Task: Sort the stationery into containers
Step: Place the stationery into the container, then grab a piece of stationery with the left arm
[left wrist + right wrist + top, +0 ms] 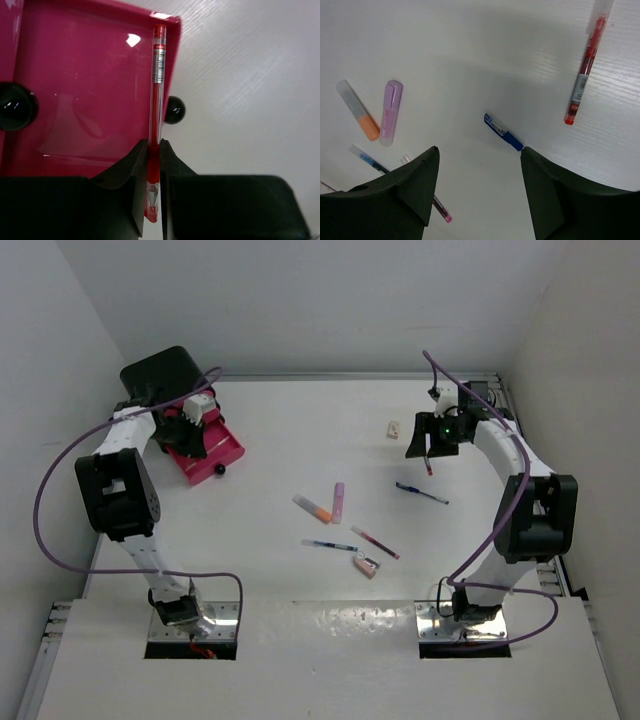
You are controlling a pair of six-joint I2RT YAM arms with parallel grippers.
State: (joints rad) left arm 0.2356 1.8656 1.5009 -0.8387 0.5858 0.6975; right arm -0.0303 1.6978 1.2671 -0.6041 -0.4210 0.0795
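My left gripper point(196, 422) point(155, 144) is shut on a red pen point(158, 85) and holds it over the right rim of an open pink drawer point(222, 452) point(85, 75), which is pulled out of the black cabinet point(158, 370). My right gripper point(430, 438) point(479, 150) is open and empty above the table. A blue pen point(421, 493) point(503, 132) lies just below it, and another red pen point(429, 466) point(584, 75) lies beside it. A lilac marker point(338, 502) point(390, 112), an orange-and-white marker point(312, 508) point(359, 117), a thin blue pen point(330, 545), a dark red pen point(375, 542) and a pinkish eraser point(367, 565) lie mid-table.
A white eraser block point(394, 427) lies left of the right gripper. Black drawer knobs point(174, 110) point(17, 106) show by the drawer front. White walls close the table in at the back and on both sides.
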